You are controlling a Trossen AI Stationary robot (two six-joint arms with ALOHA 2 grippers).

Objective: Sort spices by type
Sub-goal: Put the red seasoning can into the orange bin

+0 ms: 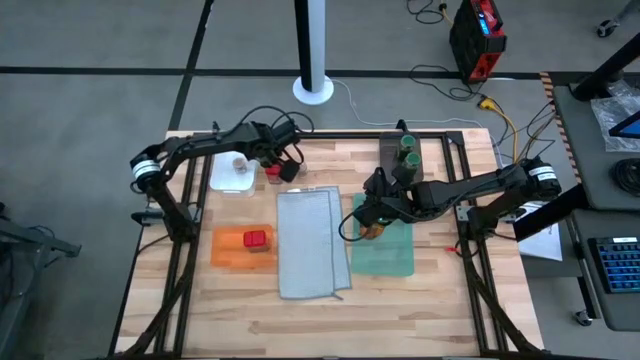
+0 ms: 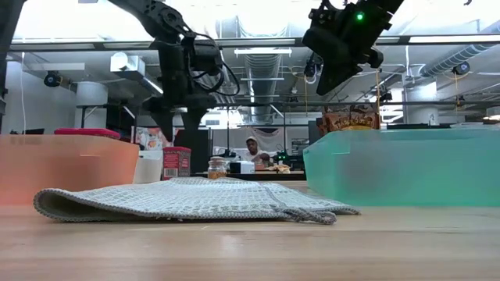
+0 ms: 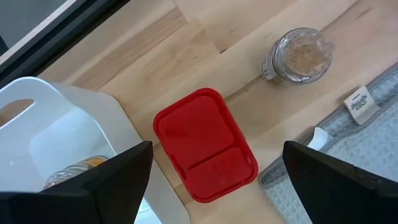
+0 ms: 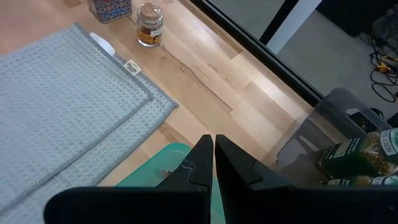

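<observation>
Where planks run, grey cloth [image 1: 310, 243] lies.

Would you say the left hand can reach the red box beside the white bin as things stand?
Probably yes. The left hand hangs open directly above the red box, fingers either side, with nothing over its lid. The white bin sits close beside it, which might crowd one finger.

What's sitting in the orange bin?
One red boxy container sits in the orange bin, toward its right side. Nothing else shows in it. Whether anything lies beneath the bin or the container cannot be seen, since they cover the table there.
</observation>
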